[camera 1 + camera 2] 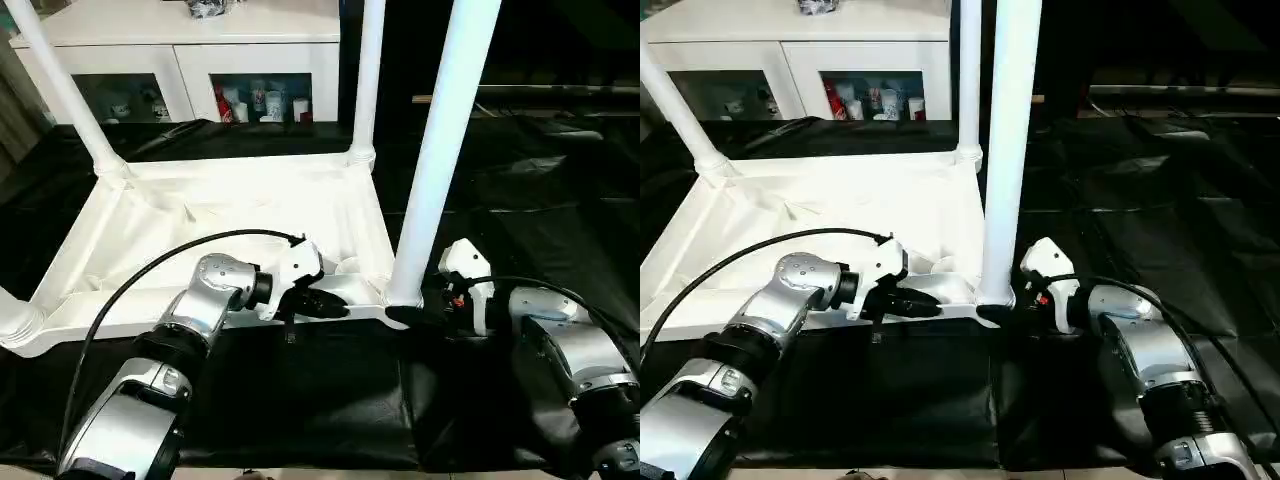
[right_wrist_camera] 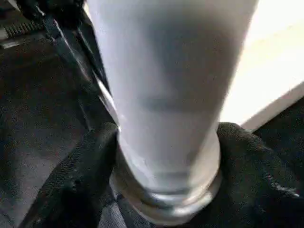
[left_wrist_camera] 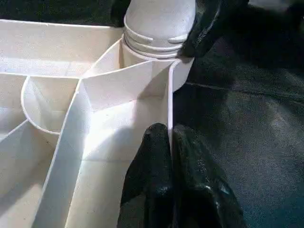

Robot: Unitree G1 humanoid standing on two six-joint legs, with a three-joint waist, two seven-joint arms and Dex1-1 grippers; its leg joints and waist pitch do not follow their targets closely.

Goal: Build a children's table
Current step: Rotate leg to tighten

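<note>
The children's table lies upside down on the black cover: a white tabletop [image 1: 200, 205] with legs standing up from its corner sockets. The near right leg [image 1: 440, 150] rises in its socket at the front right corner. My right gripper [image 1: 405, 316] reaches in from the right and clasps the base of this leg. In the right wrist view its black fingers [image 2: 76, 183] press against both sides of the leg [image 2: 166, 95]. My left gripper [image 1: 335, 305] is shut on the tabletop's front rim [image 3: 169, 102] just left of that corner, the thin wall pinched between its fingers [image 3: 149, 161].
Two more legs stand at the far right corner [image 1: 368, 80] and the far left corner [image 1: 65, 90]. A white cabinet with glass doors [image 1: 200, 60] stands behind the black-covered work table [image 1: 300, 400]. Black cables loop over both forearms.
</note>
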